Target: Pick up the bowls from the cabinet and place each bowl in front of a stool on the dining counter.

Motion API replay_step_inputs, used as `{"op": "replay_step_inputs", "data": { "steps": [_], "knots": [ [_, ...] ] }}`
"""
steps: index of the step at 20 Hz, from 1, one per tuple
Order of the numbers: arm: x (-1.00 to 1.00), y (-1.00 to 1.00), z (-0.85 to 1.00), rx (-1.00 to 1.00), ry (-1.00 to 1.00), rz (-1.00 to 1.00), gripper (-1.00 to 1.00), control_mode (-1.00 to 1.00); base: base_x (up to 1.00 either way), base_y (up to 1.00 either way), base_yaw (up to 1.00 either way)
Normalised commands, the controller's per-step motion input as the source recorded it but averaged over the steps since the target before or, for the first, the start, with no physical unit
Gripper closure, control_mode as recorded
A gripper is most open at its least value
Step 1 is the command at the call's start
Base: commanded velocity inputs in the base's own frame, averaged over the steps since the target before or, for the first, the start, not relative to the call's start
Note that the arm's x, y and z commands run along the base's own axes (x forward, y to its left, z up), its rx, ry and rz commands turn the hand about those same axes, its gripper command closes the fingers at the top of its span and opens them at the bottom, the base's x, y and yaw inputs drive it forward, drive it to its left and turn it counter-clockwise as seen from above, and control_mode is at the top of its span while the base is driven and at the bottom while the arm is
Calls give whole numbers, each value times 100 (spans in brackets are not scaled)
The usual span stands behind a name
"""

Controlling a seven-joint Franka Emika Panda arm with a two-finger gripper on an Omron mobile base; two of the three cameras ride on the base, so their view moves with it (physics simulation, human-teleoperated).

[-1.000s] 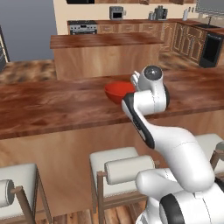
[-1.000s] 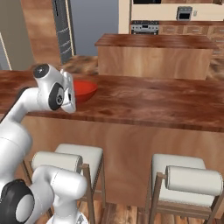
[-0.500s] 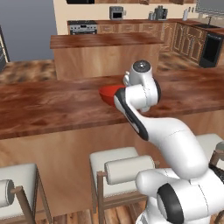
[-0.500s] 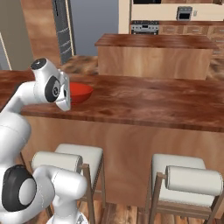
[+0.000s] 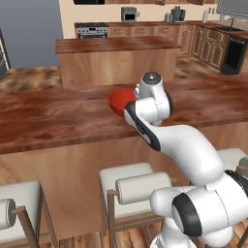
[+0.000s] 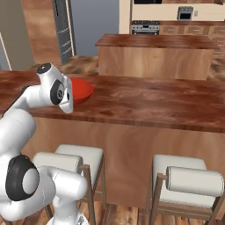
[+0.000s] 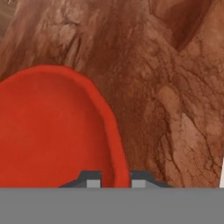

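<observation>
The glossy red bowl (image 5: 118, 99) (image 6: 81, 90) is low over the dining counter (image 5: 48, 121) (image 6: 154, 101), near its middle depth; whether it touches the top I cannot tell. My gripper (image 7: 113, 179) is shut on the red bowl (image 7: 48, 131), with one fingertip on each side of its rim, above the wood grain of the counter (image 7: 170, 87). In the base views the white hand hides the fingers and covers the bowl's near side. Two stools (image 5: 135, 186) (image 6: 74, 158) (image 6: 189, 178) stand at the counter's near front, the bowl roughly behind one of them.
Beyond the dining counter stands a smaller wooden island (image 5: 116, 60) (image 6: 154, 52). Kitchen units with a stove (image 5: 91, 30) and a microwave (image 5: 128, 13) line the back wall. A further stool (image 5: 14, 206) sits at the far left.
The hand has shifted a little to the left over the counter, carrying the red bowl with it. The grip on the rim has stayed shut.
</observation>
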Motion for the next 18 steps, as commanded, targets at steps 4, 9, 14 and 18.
{"op": "replay_step_inputs", "data": {
  "steps": [4, 9, 14, 18],
  "knots": [
    [13, 0, -34, 0, 0, 0, 100, -100, 0, 0, 0],
    [9, 0, -17, 0, 0, 0, 100, -100, 0, 0, 0],
    [0, -9, 1, 0, 0, 0, -100, -100, 0, 0, 0],
    [-4, -16, 13, 0, 0, 0, -100, -100, 0, 0, 0]
  ]
}}
